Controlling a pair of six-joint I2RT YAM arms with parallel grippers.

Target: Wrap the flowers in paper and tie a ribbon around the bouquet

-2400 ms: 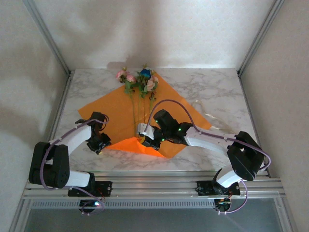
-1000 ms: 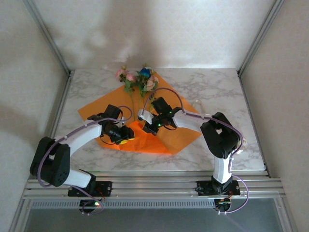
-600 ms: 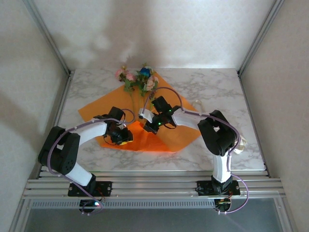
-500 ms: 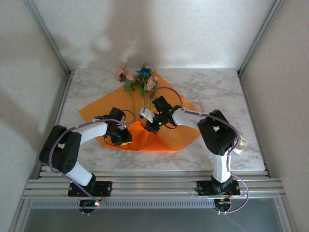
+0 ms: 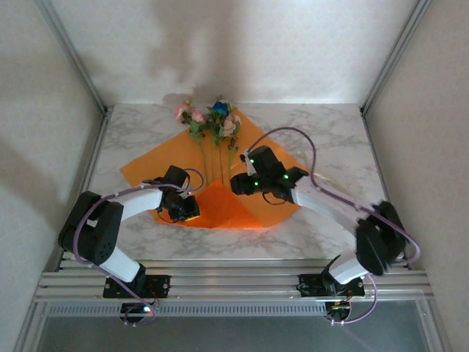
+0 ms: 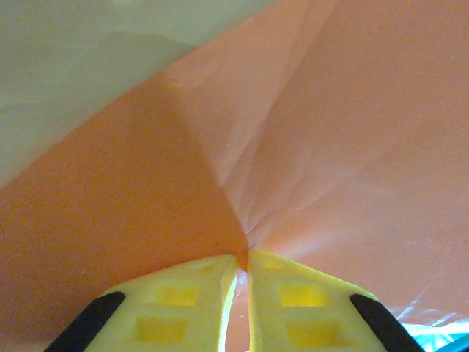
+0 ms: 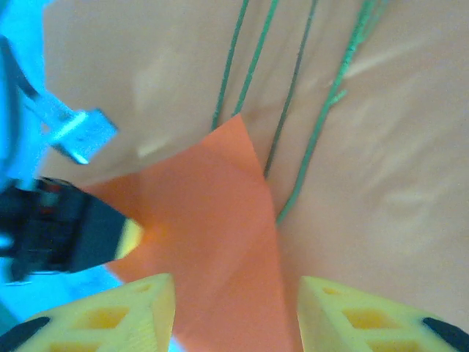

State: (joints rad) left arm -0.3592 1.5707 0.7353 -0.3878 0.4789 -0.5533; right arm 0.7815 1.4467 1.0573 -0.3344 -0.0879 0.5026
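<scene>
The flowers (image 5: pixel 209 121) lie at the far side of the orange paper (image 5: pixel 143 167), pink and blue blooms away from me, thin green stems (image 7: pixel 328 106) running toward the arms. The paper's near corner is folded up into a brighter flap (image 5: pixel 223 209) that reaches the stem ends. My left gripper (image 5: pixel 185 209) is shut on the left edge of that fold; its yellow fingers pinch the paper (image 6: pixel 330 147) at the left gripper tips (image 6: pixel 243 260). My right gripper (image 5: pixel 238 183) hovers open over the flap (image 7: pixel 220 220), fingers apart around nothing (image 7: pixel 234 308). The ribbon lies to the right of the paper, partly hidden by my right arm.
The paper lies on a marble table (image 5: pixel 344 139) with metal frame posts at both back corners and a rail along the near edge. The right arm's purple cable (image 5: pixel 293 132) arches over the sheet's right corner. Marble lies to the right.
My right gripper has let go of the flap, opened and drawn back to the right, its arm swinging outward. My left gripper has closed on the fold's left edge.
</scene>
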